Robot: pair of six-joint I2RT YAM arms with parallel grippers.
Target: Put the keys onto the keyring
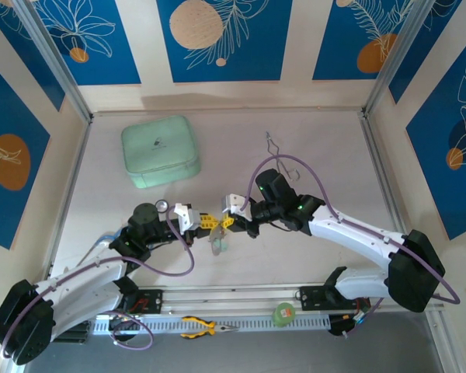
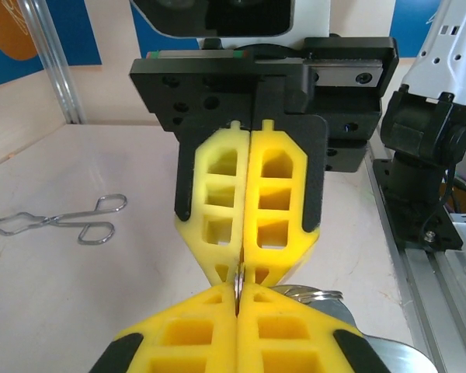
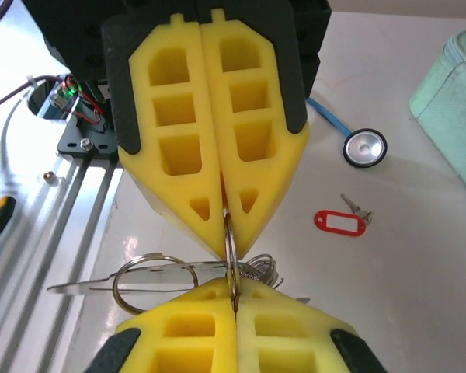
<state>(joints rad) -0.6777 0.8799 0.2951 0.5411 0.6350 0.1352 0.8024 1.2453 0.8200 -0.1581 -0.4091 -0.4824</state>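
At the back left of the counter [image 1: 101,194] sits a mint-green case [image 1: 161,151], well apart from the arms. Nearer, a round metal disc [image 3: 365,148] on a blue strap and a red-tagged key [image 3: 342,221] lie on the counter by the left arm. In the middle the left hand [image 1: 208,224] and right hand [image 1: 227,221] meet tip to tip, both clamped on the keyring [image 3: 231,252], a thin metal loop seen edge-on above the counter. A bunch of metal rings and flat metal pieces hangs under them. Behind the right arm rest silver tongs [image 1: 276,144], and open counter stretches to the right rail. Along the near edge lie pliers [image 1: 206,326] and a green roll [image 1: 283,313].
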